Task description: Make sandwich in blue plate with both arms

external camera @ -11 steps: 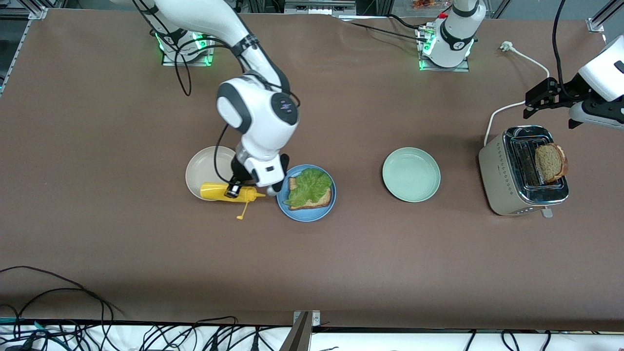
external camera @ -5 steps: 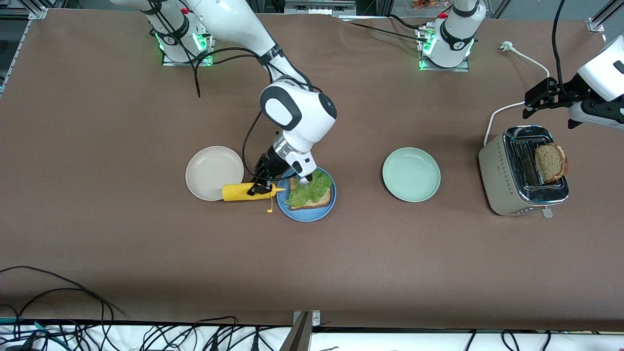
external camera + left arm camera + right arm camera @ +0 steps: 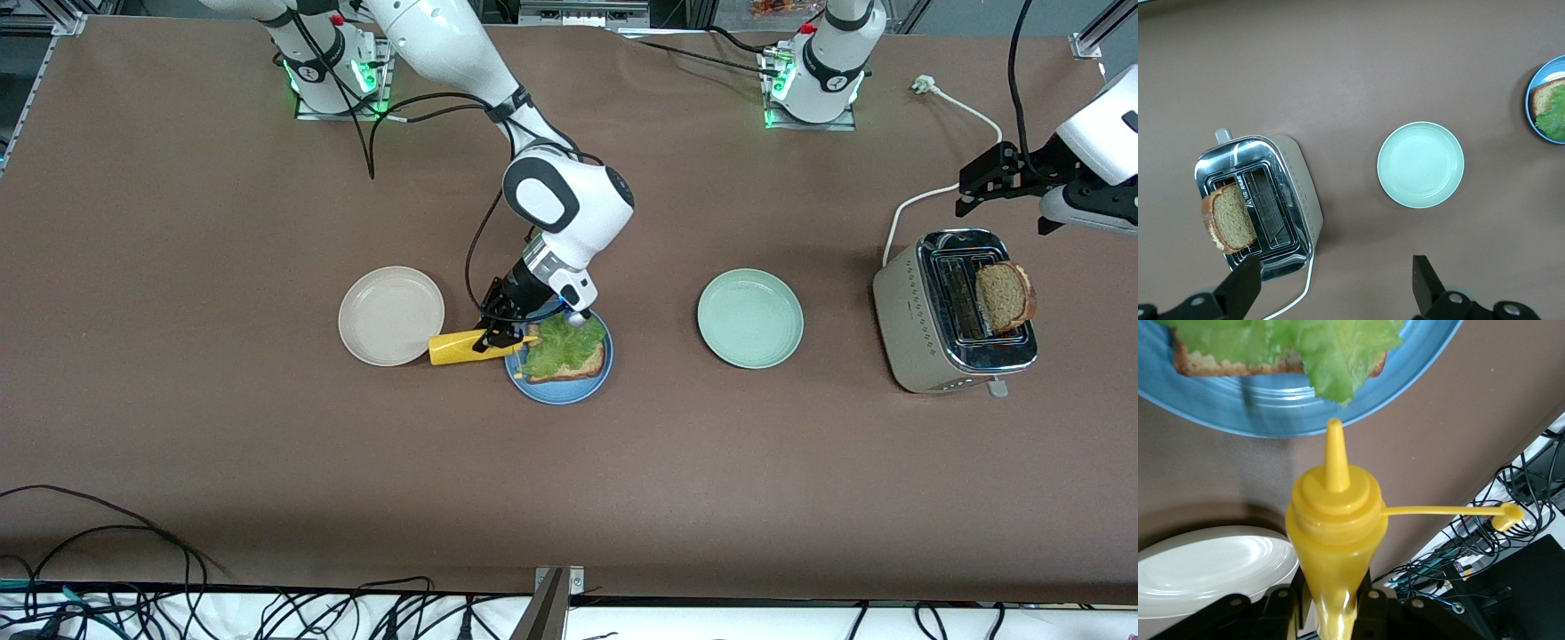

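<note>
Sauce step in hand: right gripper (image 3: 503,337) is clamped on a yellow squeeze bottle (image 3: 460,347), held tipped on its side in the air over the rim of the blue plate (image 3: 562,388), nozzle aimed at the lettuce. The right wrist view shows the bottle's tip at the plate edge, cap off and dangling on its tether. On the blue plate lies the half-built sandwich (image 3: 565,350): one bread slice with a lettuce leaf on top, no second slice yet. The plate sits between the beige plate (image 3: 390,315) and the pale green plate (image 3: 749,318), near the beige one. The left gripper (image 3: 1335,283) waits high over the toaster (image 3: 951,311) at the left arm's end of the table, fingers spread wide, holding nothing. A second bread slice (image 3: 1005,296) stands up out of a toaster slot. Next, probably: carry the nozzle farther over the lettuce, tilt it down and squeeze; then the left arm needs to drop onto the toast, pinch it and bring it onto the lettuce. Risk: sauce landing on the rim or table.
</note>
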Motion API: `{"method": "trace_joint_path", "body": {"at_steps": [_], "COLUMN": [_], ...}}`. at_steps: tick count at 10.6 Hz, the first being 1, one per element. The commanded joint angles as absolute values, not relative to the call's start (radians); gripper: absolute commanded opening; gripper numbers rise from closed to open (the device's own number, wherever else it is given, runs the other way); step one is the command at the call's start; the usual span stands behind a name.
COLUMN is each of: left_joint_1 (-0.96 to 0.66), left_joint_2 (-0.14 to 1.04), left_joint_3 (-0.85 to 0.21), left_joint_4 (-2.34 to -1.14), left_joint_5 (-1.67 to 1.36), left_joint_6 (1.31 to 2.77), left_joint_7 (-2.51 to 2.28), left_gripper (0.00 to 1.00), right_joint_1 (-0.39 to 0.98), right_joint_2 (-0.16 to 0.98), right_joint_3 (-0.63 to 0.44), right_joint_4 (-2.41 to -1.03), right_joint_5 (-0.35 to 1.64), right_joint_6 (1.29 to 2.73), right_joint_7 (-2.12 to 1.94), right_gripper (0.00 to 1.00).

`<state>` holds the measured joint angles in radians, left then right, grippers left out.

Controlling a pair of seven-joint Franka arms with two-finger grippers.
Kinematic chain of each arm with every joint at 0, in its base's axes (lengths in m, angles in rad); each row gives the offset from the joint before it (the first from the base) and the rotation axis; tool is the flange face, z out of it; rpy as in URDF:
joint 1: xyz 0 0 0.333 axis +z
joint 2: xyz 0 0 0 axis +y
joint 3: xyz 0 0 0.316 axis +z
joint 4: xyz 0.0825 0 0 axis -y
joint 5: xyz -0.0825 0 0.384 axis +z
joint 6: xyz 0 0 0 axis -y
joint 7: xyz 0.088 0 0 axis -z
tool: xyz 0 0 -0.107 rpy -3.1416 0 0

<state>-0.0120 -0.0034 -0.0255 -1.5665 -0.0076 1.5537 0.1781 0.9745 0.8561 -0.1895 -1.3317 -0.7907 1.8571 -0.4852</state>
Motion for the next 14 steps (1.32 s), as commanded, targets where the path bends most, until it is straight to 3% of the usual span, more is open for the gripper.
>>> {"method": "trace_joint_path", "body": {"at_steps": [1, 6, 11, 14], "left_joint_1": [-0.014, -0.009, -0.006, -0.006], "left_joint_2": [-0.018, -0.018, -0.020, -0.021], "left_joint_3": [-0.021, -0.018, -0.015, -0.015], "left_joint_4": [-1.582, -1.582, -1.582, -1.582], "left_joint_5": [0.008, 0.008, 0.008, 0.008], "left_joint_6": [1.566, 1.566, 1.568, 1.566], "left_joint_7": [0.166, 0.164, 0.164, 0.164], "left_gripper": [1.00, 1.00, 1.00, 1.00], "right_joint_1": [0.994, 1.028, 1.025, 0.980], "right_joint_2": [0.879, 0.880, 0.868, 0.801], "right_joint_3": [-0.206, -0.209, -0.210, -0.244], "right_joint_4": [-1.289, -1.270, -1.272, -1.272], "right_joint_5": [-0.839, -0.899, -0.894, -0.717], "right_joint_6": [1.792, 1.700, 1.698, 1.715], "right_joint_7": [-0.489, -0.486, -0.465, -0.463], "right_gripper": [0.31, 0.31, 0.31, 0.27]}}
